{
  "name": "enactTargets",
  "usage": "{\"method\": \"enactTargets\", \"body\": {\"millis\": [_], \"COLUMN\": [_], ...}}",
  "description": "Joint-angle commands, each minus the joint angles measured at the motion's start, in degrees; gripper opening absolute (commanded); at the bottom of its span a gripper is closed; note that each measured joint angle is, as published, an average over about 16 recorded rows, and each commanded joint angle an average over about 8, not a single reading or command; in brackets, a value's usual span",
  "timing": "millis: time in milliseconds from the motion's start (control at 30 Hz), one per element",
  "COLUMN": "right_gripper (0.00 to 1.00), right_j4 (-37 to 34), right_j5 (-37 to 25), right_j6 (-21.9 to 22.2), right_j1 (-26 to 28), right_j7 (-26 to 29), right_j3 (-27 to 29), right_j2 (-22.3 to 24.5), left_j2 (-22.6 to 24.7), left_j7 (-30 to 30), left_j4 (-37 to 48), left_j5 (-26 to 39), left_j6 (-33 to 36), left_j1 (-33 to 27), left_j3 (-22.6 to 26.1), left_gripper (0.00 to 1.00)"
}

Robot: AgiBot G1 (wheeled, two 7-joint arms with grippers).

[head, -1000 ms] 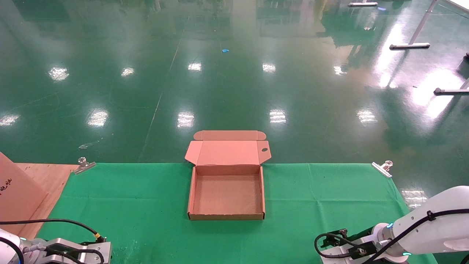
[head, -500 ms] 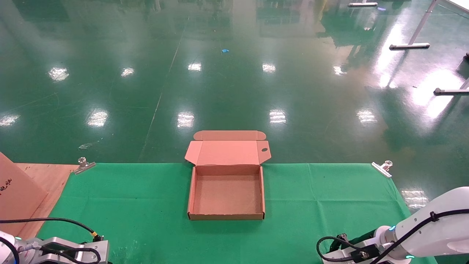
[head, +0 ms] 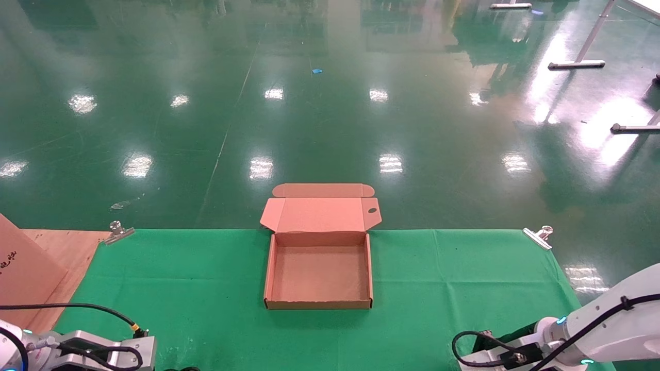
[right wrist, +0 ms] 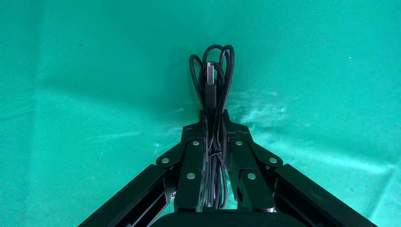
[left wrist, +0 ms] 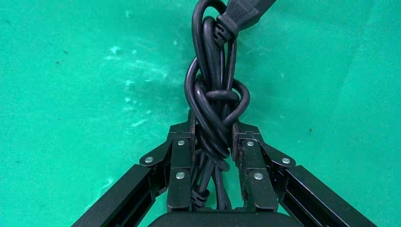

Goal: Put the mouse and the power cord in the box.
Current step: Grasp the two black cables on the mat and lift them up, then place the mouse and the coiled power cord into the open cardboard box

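Note:
The box (head: 318, 304) stands open in the middle of the green cloth, its lid (head: 319, 214) folded back and nothing inside. My left gripper (left wrist: 213, 127) is shut on the power cord (left wrist: 215, 94), a knotted black bundle whose plug (left wrist: 243, 12) points away from the fingers, just above the cloth. My right gripper (right wrist: 214, 120) is shut on a thin black cable bundle (right wrist: 213, 66) with a USB plug (right wrist: 210, 85). The mouse body is out of view. In the head view only the left wrist (head: 103, 355) and right wrist (head: 515, 355) show, at the near corners.
A flat brown board with black writing (head: 20, 268) leans at the left, over bare wood (head: 67, 247). Metal clips (head: 117, 232) (head: 539, 236) pin the green cloth (head: 443, 288) at the table's far edge. Beyond it lies glossy green floor.
The right wrist has slid slightly toward the near edge of the head view and outward to the right. The box has not moved.

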Motion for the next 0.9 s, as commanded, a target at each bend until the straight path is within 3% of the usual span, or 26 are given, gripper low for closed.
{"method": "enactTargets", "body": {"millis": [33, 300, 600, 767, 900], "right_gripper": [0.00, 0.00, 0.00, 0.00, 0.00], "right_j4": [0.55, 11.01, 30.12, 37.99, 39.66], "right_j5": [0.31, 5.45, 11.45, 12.66, 12.66], "right_j6": [-0.41, -6.12, -11.28, -12.53, -13.32], "right_j1": [0.11, 2.13, 5.47, 8.01, 10.92], "right_j7": [0.09, 3.65, 14.01, 20.12, 23.03], "right_j3": [0.18, 3.31, 7.87, 9.03, 8.82], "right_j2": [0.41, 6.09, 12.51, 12.53, 10.15], "left_j2": [-0.16, -3.56, -8.62, -9.71, -8.65], "left_j7": [-0.05, -3.45, -16.41, -25.58, -30.27], "left_j4": [-0.36, -10.37, -35.68, -50.20, -56.55], "left_j5": [0.00, -0.37, -3.01, -4.16, -4.38], "left_j6": [0.37, 5.12, 11.30, 12.47, 12.87], "left_j1": [-0.19, -2.87, -5.37, -6.11, -7.98], "left_j3": [0.01, -0.32, -2.31, -3.48, -3.94], "left_gripper": [0.00, 0.00, 0.00, 0.00, 0.00]}}
